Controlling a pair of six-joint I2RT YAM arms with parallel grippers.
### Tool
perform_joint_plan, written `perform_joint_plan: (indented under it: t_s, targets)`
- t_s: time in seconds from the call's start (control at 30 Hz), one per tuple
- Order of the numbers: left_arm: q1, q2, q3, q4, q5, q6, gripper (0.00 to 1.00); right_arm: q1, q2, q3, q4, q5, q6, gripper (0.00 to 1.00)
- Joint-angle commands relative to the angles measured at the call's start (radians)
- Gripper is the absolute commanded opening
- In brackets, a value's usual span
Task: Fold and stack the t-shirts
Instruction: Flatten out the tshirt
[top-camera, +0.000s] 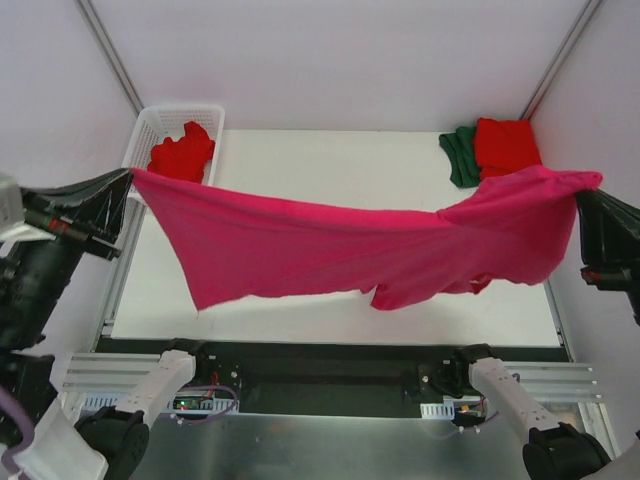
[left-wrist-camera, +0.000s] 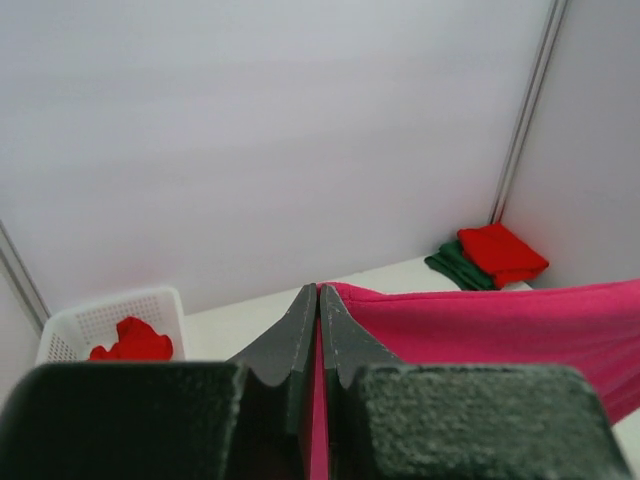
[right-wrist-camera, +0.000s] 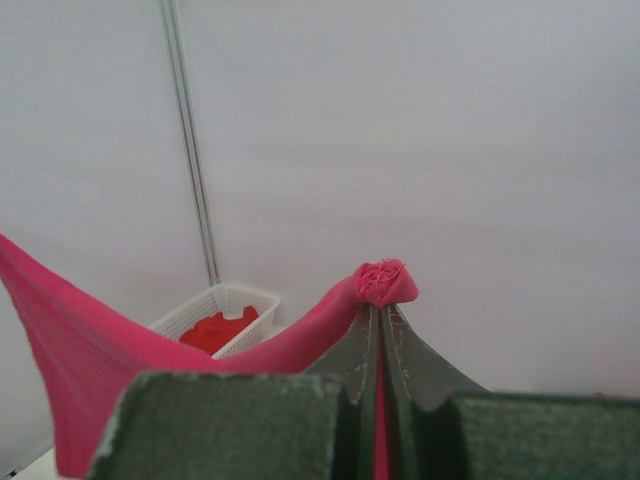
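Observation:
A magenta-pink t-shirt (top-camera: 360, 245) hangs stretched in the air across the table, held at both ends. My left gripper (top-camera: 128, 178) is shut on its left corner; in the left wrist view the cloth (left-wrist-camera: 480, 325) runs off to the right from the shut gripper (left-wrist-camera: 318, 292). My right gripper (top-camera: 588, 190) is shut on the right end, where a bunched knob of pink cloth (right-wrist-camera: 385, 282) pokes out above the gripper (right-wrist-camera: 380, 312). A folded bright red t-shirt (top-camera: 506, 143) lies on a dark green t-shirt (top-camera: 460, 155) at the far right corner. Another red t-shirt (top-camera: 182, 152) lies crumpled in the basket.
The white lattice basket (top-camera: 150, 125) stands at the table's far left corner. The white table (top-camera: 330, 150) runs under the hanging shirt. White walls with metal posts enclose the cell on three sides.

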Motion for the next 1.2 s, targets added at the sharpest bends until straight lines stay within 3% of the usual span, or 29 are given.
perform_joint_plan:
  t_s: [0.0, 0.2, 0.4, 0.53, 0.63, 0.9, 1.17]
  targets:
    - [0.005, -0.047, 0.029, -0.034, -0.063, 0.024, 0.0, 0.004, -0.014, 0.031, 0.026, -0.008, -0.016, 0.01]
    - [0.005, -0.043, -0.09, -0.011, -0.131, 0.025, 0.0, 0.004, -0.009, -0.1, 0.084, 0.061, -0.03, 0.01]
    - [0.005, 0.014, -0.423, 0.229, -0.148, 0.007, 0.0, 0.004, 0.07, -0.387, 0.221, 0.095, -0.024, 0.01]
    - [0.005, 0.142, -0.69, 0.444, -0.156, -0.013, 0.0, 0.004, 0.177, -0.631, 0.381, 0.095, -0.002, 0.01]
    - [0.004, 0.28, -0.797, 0.625, -0.197, -0.013, 0.0, 0.004, 0.315, -0.702, 0.496, 0.115, 0.006, 0.01]
    - [0.002, 0.704, -0.779, 0.903, -0.231, 0.013, 0.0, 0.004, 0.749, -0.615, 0.624, 0.123, 0.026, 0.01]
    - [0.005, 0.999, -0.569, 0.909, -0.222, 0.045, 0.0, 0.002, 0.984, -0.406, 0.578, 0.195, 0.0, 0.01]
